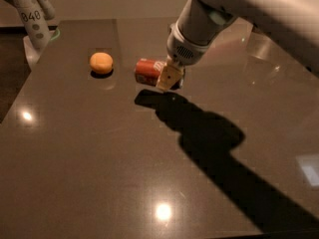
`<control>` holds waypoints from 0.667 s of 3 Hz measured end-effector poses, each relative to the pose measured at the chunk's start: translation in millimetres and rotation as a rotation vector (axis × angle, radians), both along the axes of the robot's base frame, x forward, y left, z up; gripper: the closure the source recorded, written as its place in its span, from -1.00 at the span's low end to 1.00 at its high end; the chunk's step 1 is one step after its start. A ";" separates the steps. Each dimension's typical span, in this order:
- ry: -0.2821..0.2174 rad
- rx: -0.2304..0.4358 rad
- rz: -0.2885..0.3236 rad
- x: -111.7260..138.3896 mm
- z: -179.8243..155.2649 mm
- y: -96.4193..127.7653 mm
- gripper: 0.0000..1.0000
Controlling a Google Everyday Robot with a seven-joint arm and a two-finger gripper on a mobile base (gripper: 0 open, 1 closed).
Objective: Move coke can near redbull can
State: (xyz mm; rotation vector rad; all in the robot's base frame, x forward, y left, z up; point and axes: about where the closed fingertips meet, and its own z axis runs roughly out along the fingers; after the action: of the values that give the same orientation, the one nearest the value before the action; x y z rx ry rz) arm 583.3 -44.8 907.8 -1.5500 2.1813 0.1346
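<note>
The coke can [147, 71] is red-orange and lies on its side in the grip of my gripper [167, 78], above the dark table [99, 173]. Its shadow falls apart from it on the tabletop, so it hangs in the air. The gripper is shut on the can's right end, with a pale fingertip [169, 76] showing in front. My white arm comes in from the upper right. The redbull can is out of view.
A round orange fruit [101, 62] sits on the table left of the can. A white robot part marked with numbers [30, 16] stands at the table's far left corner. The arm's large shadow crosses the right half of the table.
</note>
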 end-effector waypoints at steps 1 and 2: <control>0.017 -0.010 -0.016 31.5 -12.2 -14.3 1.00; 0.025 -0.047 -0.036 61.3 -23.6 -33.4 0.50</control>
State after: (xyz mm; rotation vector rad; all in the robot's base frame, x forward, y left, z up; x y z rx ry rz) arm 644.6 -78.2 884.2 -1.5421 2.2458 0.0924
